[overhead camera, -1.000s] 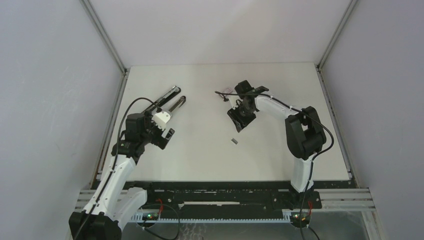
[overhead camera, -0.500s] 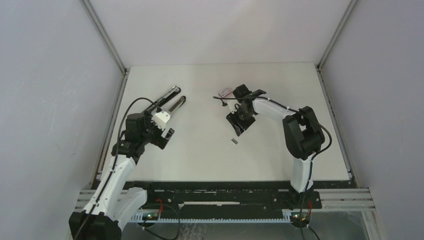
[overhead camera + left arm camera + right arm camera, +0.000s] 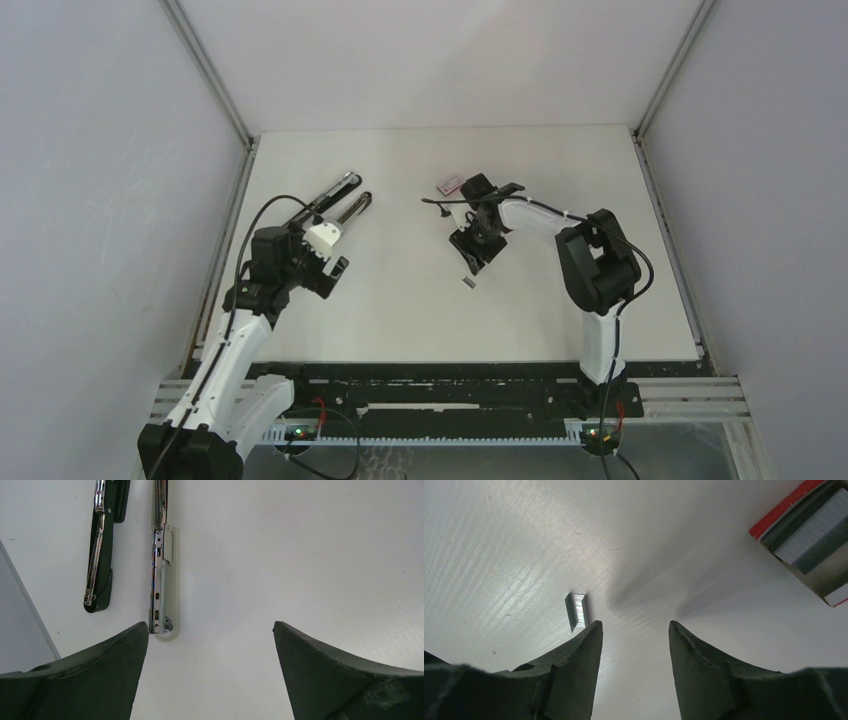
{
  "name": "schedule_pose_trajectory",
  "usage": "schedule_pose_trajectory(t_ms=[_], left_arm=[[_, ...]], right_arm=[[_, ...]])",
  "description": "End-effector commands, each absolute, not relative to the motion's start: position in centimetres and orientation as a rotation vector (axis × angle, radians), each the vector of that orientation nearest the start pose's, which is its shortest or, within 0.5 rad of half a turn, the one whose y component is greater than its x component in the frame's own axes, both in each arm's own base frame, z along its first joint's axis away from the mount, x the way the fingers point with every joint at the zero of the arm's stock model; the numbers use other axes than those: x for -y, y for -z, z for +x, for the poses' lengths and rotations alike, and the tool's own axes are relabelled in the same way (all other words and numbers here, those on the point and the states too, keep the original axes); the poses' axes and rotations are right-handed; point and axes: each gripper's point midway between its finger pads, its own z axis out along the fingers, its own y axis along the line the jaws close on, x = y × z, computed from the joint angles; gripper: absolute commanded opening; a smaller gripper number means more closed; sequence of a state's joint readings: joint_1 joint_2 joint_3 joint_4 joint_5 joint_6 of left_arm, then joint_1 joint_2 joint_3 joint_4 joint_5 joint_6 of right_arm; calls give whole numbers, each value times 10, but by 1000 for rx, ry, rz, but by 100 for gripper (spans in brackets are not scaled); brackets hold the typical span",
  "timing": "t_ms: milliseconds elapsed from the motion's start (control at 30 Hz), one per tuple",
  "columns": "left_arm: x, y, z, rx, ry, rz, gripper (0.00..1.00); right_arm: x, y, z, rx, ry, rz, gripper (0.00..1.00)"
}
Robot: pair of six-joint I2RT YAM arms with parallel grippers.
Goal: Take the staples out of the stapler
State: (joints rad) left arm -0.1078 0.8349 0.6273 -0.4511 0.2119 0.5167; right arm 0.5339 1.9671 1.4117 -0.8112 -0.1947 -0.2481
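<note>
Beside the right tool (image 3: 634, 625), half spread and empty, the staples (image 3: 576, 611) lie loose on the table (image 3: 400, 320); it has drifted nearer them. Ahead of the wide-spread left tool (image 3: 210, 630), the stapler (image 3: 159, 595) lies open, seemingly unloaded.

1. The left arm (image 3: 235, 335) leans toward the far left; the left gripper (image 3: 209, 630) points away with jaws spread wide
2. The right arm (image 3: 597, 275) folds leftward toward the centre; the right gripper (image 3: 634, 627) tilts down, jaws partly apart
</note>
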Motion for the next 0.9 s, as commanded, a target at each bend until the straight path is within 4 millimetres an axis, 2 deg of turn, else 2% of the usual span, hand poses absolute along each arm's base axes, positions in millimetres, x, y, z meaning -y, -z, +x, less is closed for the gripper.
schedule_pose_trajectory(t_ms=[0,867], left_arm=[[43,-136,269,-2044,-14,792,100],[43,-135,269,-2044,-13,795,100]], right_arm=[[-222,-28,309,-2687,-370,-1187,51],[-224,-22,303,-2745,-526,-1152,52]])
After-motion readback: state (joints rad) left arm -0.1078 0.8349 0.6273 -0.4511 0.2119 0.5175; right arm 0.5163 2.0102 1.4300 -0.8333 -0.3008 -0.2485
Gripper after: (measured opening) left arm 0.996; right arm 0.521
